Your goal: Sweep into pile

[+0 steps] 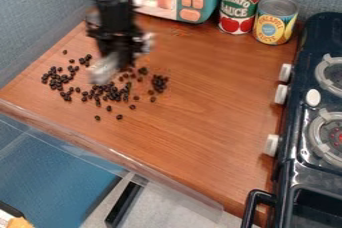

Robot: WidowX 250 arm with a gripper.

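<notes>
as the gripper [121, 47] hangs over the beans [159, 83] (dark, strewn on the counter [214, 112]), we cannot tell whether it's open, closed or gripping the pale thing [103, 70].

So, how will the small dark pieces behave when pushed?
The small dark pieces look roundish, so they may well roll. The brown counter seems smooth, so it would hardly slow them. Each is tiny beside the red can, so probably light.
</notes>
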